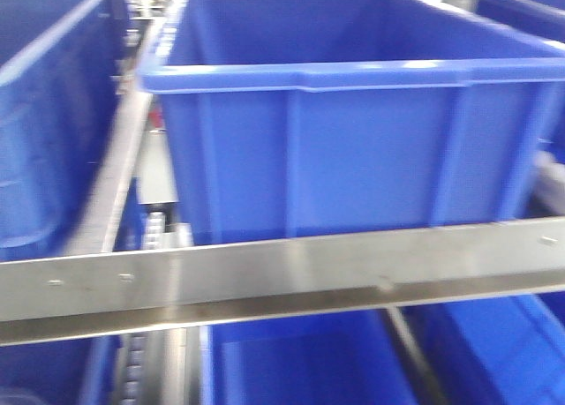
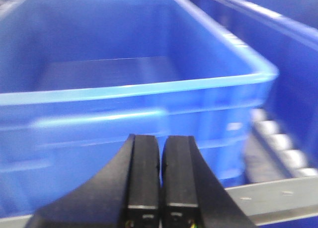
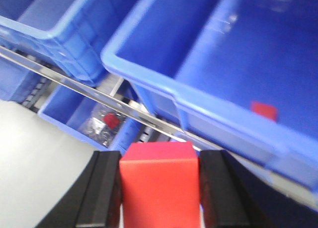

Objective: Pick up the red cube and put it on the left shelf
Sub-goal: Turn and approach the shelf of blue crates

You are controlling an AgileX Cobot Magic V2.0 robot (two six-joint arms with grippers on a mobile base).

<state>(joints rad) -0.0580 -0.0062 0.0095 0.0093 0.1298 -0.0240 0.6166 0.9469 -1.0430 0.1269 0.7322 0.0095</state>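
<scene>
Your red cube (image 3: 158, 188) is clamped between the two black fingers of the right hand (image 3: 159, 158), held just in front of the shelf's metal rail (image 3: 84, 89) and the upper blue bin (image 3: 164, 87). A small red piece (image 3: 263, 110) lies inside that bin, and another red item (image 3: 110, 120) rests on crinkled plastic in the lower bin (image 3: 64, 123). Your left hand (image 2: 160, 143) has its fingers pressed together on nothing, facing a large blue bin (image 2: 124, 91).

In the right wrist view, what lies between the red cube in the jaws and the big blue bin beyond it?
A steel shelf rail runs diagonally between the red cube and the blue bin; the right wrist view shows it.
</scene>
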